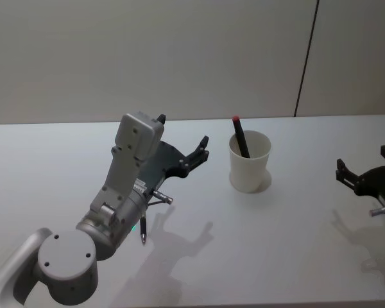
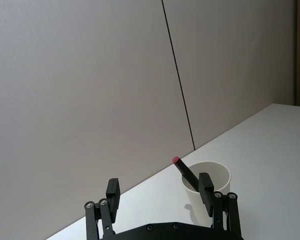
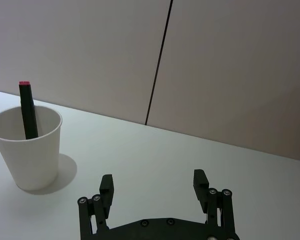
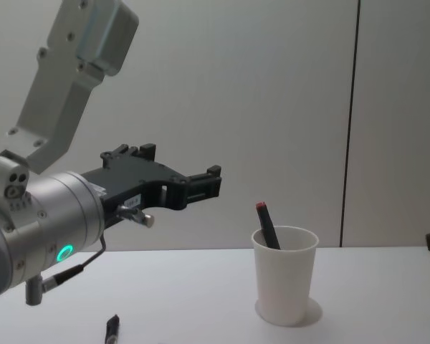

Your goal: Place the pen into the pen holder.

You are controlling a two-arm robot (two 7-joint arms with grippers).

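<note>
Left pincer (image 1: 181, 132) jaws apart near pen holder (image 1: 250, 170), pen (image 1: 240, 136) inside; right pincer (image 1: 362, 158) moving slowly.

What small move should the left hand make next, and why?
Probably draw the left hand back from the plain white paper cup, toward rest. The black pen with the red end already leans inside the cup, and that hand is open, empty and raised to the cup's left. The right hand is open at the white table's right side.
</note>
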